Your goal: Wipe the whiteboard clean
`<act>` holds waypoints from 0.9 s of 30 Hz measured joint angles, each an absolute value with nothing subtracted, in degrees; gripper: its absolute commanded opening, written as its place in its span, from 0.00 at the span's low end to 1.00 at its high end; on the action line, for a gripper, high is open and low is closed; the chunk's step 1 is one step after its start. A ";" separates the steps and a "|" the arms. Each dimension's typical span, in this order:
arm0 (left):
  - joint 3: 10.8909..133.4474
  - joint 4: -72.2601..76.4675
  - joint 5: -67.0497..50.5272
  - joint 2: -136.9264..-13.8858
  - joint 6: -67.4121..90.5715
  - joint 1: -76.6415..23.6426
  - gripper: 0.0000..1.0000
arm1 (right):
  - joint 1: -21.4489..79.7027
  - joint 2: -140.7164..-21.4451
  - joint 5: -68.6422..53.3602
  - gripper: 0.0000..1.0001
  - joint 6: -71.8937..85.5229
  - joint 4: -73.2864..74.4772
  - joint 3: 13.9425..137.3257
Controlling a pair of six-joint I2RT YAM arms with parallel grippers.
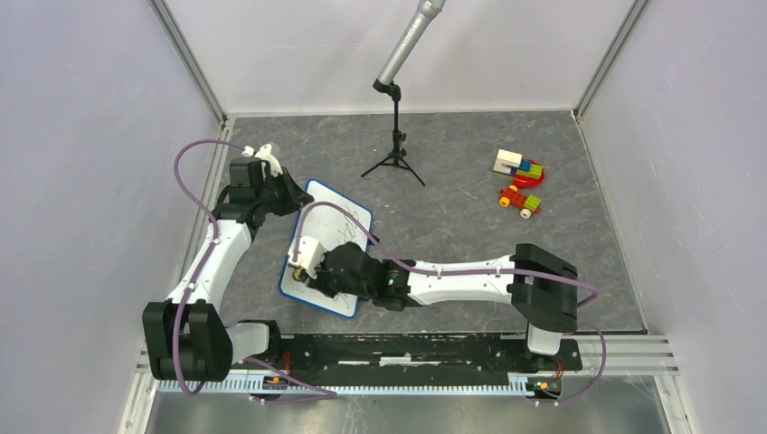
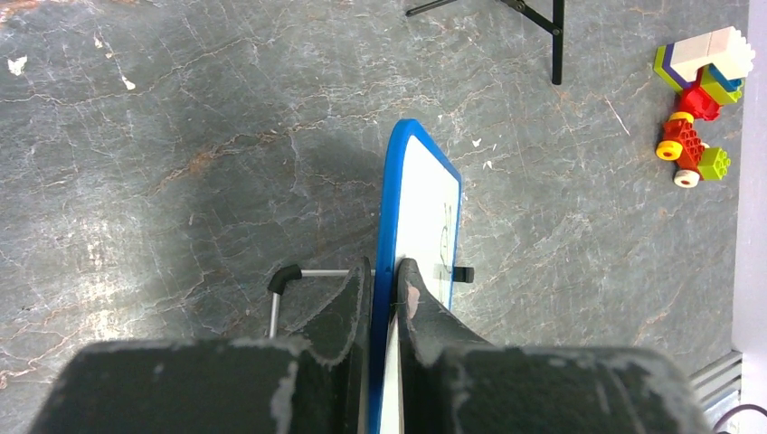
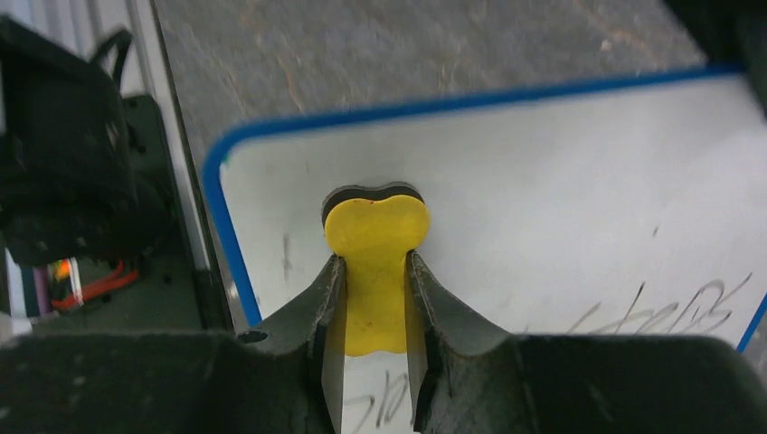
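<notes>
The whiteboard [image 1: 339,215], white with a blue rim, lies tilted left of centre with black handwriting on it. My left gripper [image 1: 288,194] is shut on its far left edge; in the left wrist view the fingers clamp the blue rim [image 2: 391,199] edge-on, the gripper [image 2: 387,271] pinching the board, whose wire stand leg [image 2: 276,298] shows behind. My right gripper [image 1: 301,268] is shut on a yellow eraser [image 3: 375,231], pressed on the board [image 3: 561,181] near its rounded corner. Scribbles [image 3: 674,312] lie to the right of the right gripper [image 3: 374,267].
A small black tripod with a grey tube [image 1: 395,145] stands at the back centre. Toy bricks and a small toy car [image 1: 519,181] lie at the back right, also in the left wrist view [image 2: 701,99]. A black rail [image 1: 407,348] runs along the near edge.
</notes>
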State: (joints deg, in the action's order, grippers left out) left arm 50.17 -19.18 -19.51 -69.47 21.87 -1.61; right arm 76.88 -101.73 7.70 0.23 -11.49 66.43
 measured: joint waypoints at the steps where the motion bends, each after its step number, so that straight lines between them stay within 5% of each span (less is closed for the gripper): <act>1: 50.17 -19.18 -19.44 -69.45 21.85 -1.65 0.02 | 76.88 -102.56 7.57 0.16 -0.16 -10.83 69.04; 7: 50.15 -19.59 -18.90 -68.97 21.89 -1.98 0.02 | 77.52 -103.57 7.35 0.16 -0.99 -11.16 72.82; 19: 49.74 -19.31 -18.50 -68.45 21.89 -2.04 0.02 | 78.94 -99.26 8.36 0.16 1.08 -16.34 60.07; 27: 49.10 -19.33 -18.11 -67.05 21.91 -2.42 0.02 | 80.93 -100.36 11.07 0.16 -0.34 -8.75 66.30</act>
State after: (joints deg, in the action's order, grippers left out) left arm 49.10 -19.33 -18.11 -67.05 21.91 -2.42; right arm 80.93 -100.36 11.07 -0.34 -8.75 66.30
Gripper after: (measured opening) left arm 0.140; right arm 0.298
